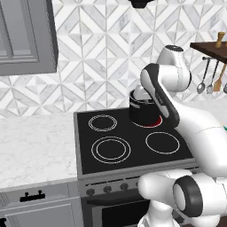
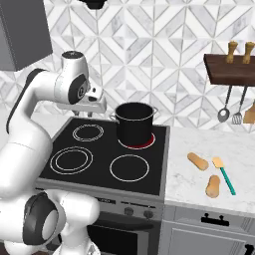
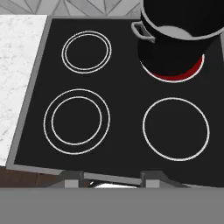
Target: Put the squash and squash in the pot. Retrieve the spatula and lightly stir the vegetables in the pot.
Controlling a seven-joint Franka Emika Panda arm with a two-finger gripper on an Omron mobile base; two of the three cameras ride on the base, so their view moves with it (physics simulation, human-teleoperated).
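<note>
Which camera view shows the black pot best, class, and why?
The right base view: the pot stands whole and unblocked on the glowing red burner. In the left base view the arm covers part of it; the hand view cuts off its top.

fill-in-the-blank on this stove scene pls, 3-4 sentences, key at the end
1. The pot stands on the burner that glows ____.
2. The two squash lie on the counter to the ____ of the stove in the right base view.
3. The spatula beside the squash has a ____ handle.
4. The number of burners that carry no cookware is ____.

Missing words: red; right; teal-green; three
</note>
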